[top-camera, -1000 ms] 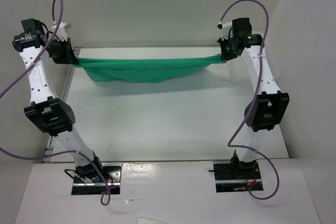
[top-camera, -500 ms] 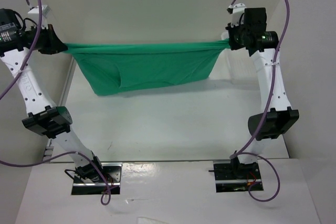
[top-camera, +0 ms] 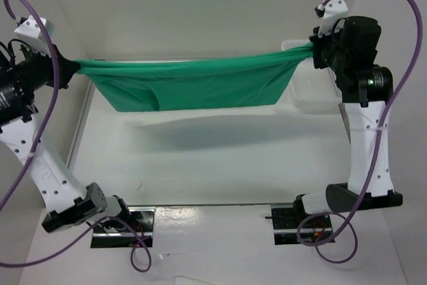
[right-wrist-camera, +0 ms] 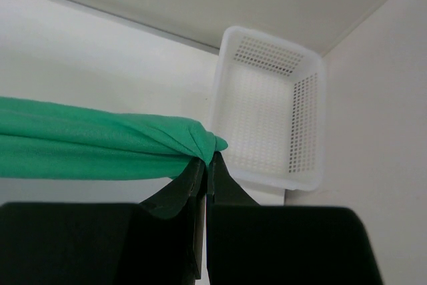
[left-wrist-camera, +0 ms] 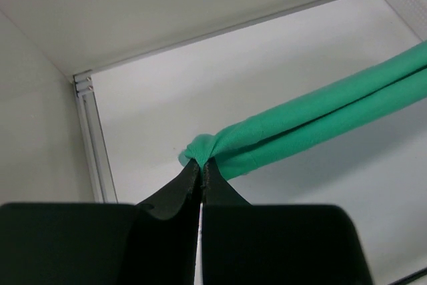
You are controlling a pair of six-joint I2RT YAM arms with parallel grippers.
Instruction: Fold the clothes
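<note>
Left fingers [left-wrist-camera: 177, 191] are pinched shut on one bunched end of the green T-shirt [top-camera: 193, 85]; right fingers [right-wrist-camera: 183, 188] are clamped the same way on the opposite end; the shirt hangs stretched between them, clear above the white surface [top-camera: 200, 165], sagging along its lower edge; a white mesh basket [right-wrist-camera: 308, 118] sits at the far right, just beyond the right fingers.

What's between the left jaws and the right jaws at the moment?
Only the green T-shirt, stretched between them in the air above the table, one end pinched in each. The top view shows the whole span.
</note>
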